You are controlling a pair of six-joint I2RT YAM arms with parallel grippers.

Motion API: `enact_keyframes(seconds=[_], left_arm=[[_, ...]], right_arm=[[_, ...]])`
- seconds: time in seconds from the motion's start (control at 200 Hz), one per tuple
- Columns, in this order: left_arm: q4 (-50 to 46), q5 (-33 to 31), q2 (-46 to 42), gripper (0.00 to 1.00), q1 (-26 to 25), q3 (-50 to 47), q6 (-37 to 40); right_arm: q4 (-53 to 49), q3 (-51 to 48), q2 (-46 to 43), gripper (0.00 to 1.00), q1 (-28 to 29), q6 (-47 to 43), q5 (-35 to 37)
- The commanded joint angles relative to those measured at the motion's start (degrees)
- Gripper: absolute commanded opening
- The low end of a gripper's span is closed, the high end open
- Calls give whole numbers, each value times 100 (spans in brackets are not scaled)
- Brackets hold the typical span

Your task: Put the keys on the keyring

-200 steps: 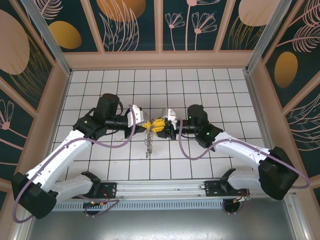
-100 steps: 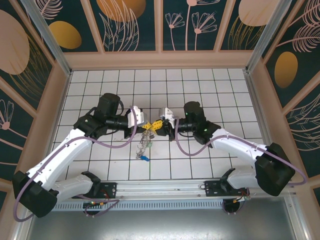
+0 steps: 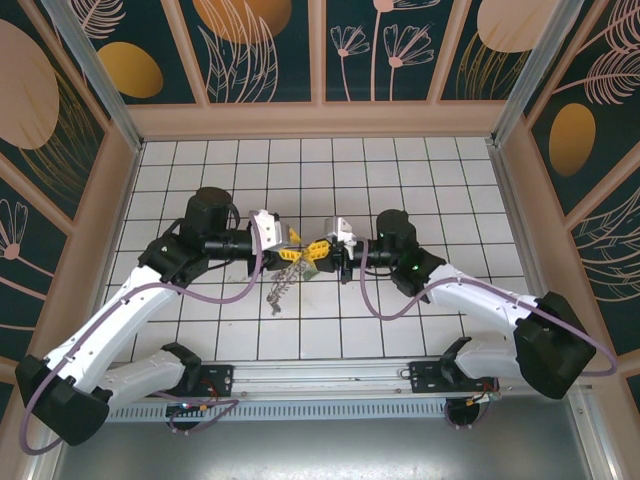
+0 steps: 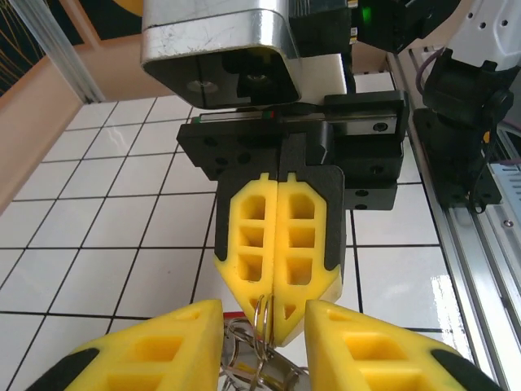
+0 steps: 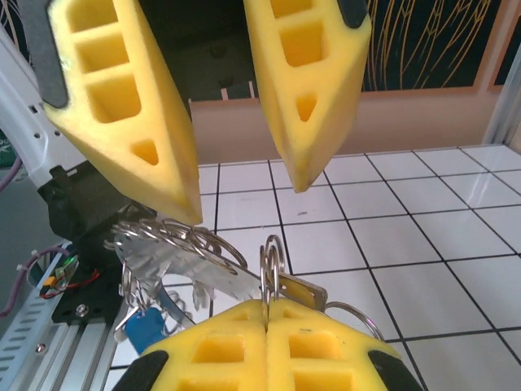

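Keyring pinched edge-on in closed fingers of right gripper. Keys bunched, hanging beneath right gripper, blue key among them. Left gripper faces right gripper, fingers apart, keyring top between them, unclamped.

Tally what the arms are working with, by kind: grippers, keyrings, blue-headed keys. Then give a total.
grippers: 2, the left gripper and the right gripper
keyring: 1
blue-headed key: 1
Total: 4, leaving out the silvery keys, too bunched to count
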Motion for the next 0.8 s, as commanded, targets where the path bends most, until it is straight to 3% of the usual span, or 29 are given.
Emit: enact_keyframes(seconds=[0.0, 0.375, 0.501, 0.651, 0.711, 0.796], left_arm=[[78, 165, 92, 30, -18, -58, -126], [-199, 382, 485, 17, -10, 141, 33], [-284, 371, 469, 0, -13, 129, 138], [-481, 179, 407, 0, -18, 212, 334], [-638, 103, 398, 0, -18, 284, 488], [-861, -43, 429, 0, -13, 377, 702]], right_arm=[[724, -60, -229, 0, 15, 200, 27], [991, -119, -274, 0, 59, 371, 322], [1041, -149, -285, 0, 60, 397, 342], [246, -9, -300, 0, 66, -219, 260], [-228, 66, -354, 14, 59, -602, 209], [-901, 230, -428, 20, 59, -1041, 269]])
